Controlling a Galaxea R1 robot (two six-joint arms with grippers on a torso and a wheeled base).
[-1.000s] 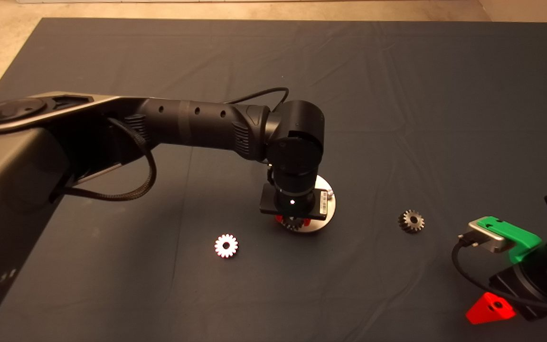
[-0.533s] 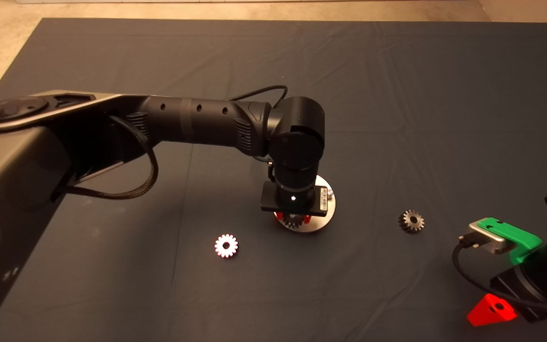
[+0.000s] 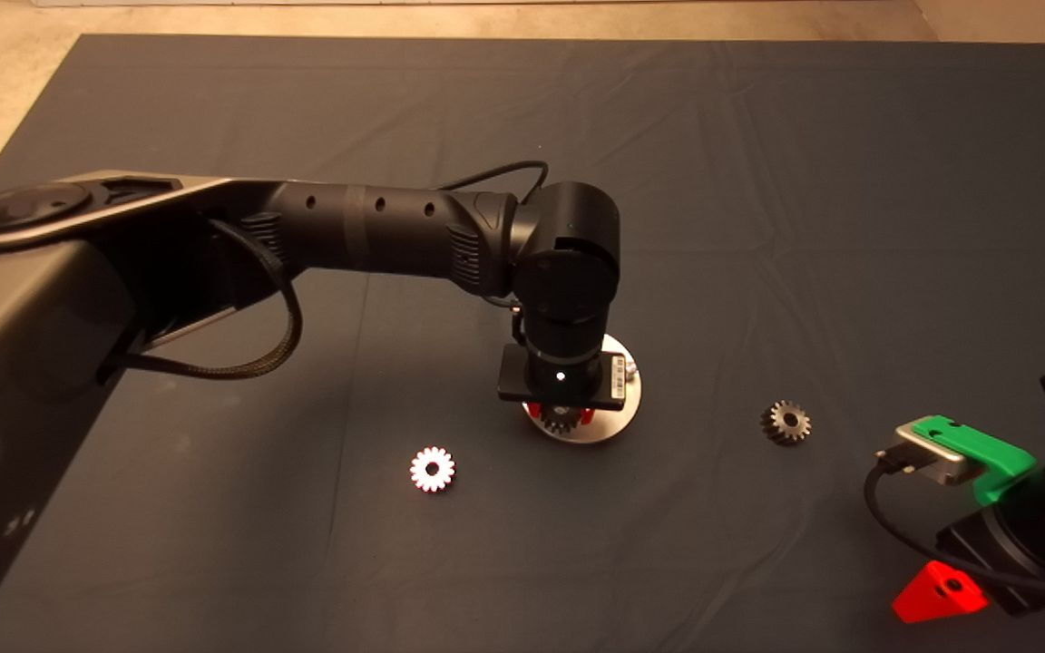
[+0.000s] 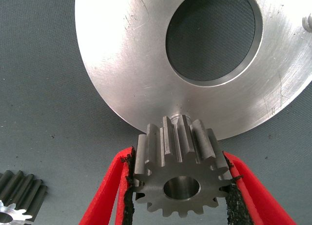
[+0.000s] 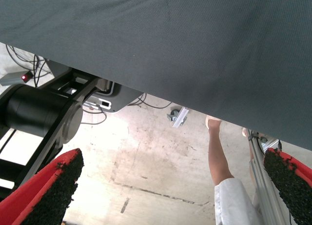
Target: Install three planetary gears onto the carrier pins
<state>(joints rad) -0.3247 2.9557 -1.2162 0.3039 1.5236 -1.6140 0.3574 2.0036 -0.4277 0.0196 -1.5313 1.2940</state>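
A dark mat (image 3: 758, 181) covers the table, creased in shallow folds. A round shiny metal disc (image 3: 618, 413) with a large centre hole lies flat on it near the middle. A bright gear (image 3: 433, 469) lies flat on the mat toward the left of the disc, apart from it. A darker gear (image 3: 786, 422) lies on the mat to the disc's right, farther off.

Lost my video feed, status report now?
Left gripper shut on gear, over disc edge. Right gripper open, parked lower right. Two gears loose on mat. Nothing blocking.
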